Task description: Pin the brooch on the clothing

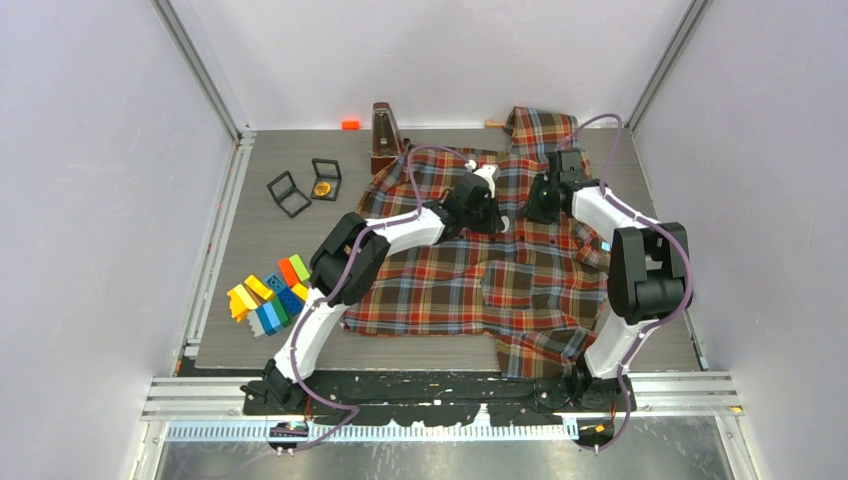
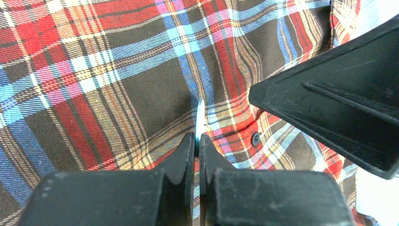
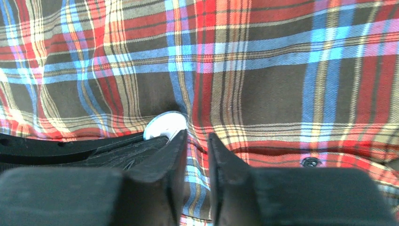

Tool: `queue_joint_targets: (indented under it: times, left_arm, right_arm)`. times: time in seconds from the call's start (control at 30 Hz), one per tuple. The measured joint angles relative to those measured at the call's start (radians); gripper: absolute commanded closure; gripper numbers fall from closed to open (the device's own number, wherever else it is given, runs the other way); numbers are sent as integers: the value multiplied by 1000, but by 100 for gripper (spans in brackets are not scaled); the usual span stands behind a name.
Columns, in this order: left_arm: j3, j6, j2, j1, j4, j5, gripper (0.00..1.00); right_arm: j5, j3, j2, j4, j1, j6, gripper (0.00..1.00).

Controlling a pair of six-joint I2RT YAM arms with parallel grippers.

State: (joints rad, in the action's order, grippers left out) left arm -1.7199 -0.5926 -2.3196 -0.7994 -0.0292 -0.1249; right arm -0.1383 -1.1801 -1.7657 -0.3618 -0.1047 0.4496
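Left hand (image 2: 198,141) pinches white brooch (image 2: 200,117) edge-on above plaid shirt (image 2: 117,94).

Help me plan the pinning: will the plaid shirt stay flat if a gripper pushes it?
Probably not. The shirt lies limp, with folds and a bunched sleeve, so it likely wrinkles under pressure. Thin cloth like this may also slide on the table.

1 high view looks down; 2 wrist views share the shirt (image 1: 470,278) close-up.

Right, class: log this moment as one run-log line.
left pincer: shut on white disc | right pincer: narrow gap at shirt, grip unclear
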Motion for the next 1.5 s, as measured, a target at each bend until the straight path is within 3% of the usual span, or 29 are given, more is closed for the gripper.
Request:
queue_joint_targets:
  times: [0.23, 0.5, 0.63, 0.7, 0.8, 0.83, 1.13, 1.5]
  left_arm:
    - [0, 3, 0, 0, 0, 0, 100]
    - [0, 3, 0, 0, 0, -1, 100]
    - [0, 3, 0, 0, 0, -2, 100]
    - [0, 3, 0, 0, 0, -2, 100]
    - [0, 3, 0, 0, 0, -3, 100]
    - [0, 4, 0, 0, 0, -3, 100]
    - [0, 20, -5, 0, 0, 2, 100]
    - [-32, 29, -22, 0, 41, 6, 100]
  right_arm:
    - [112, 0, 10, -2, -37, -45, 54]
    - [164, -43, -55, -6, -77, -77, 55]
    - [177, -58, -92, -15, -84, -82, 60]
    - [183, -62, -105, -17, -86, -85, 70]
    - [193, -63, -109, -23, -89, -89, 97]
    - [194, -64, -109, -26, -89, -93, 98]
    - [185, -74, -108, -29, -90, -90, 99]
    - [61, -7, -56, 37, -90, -70, 99]
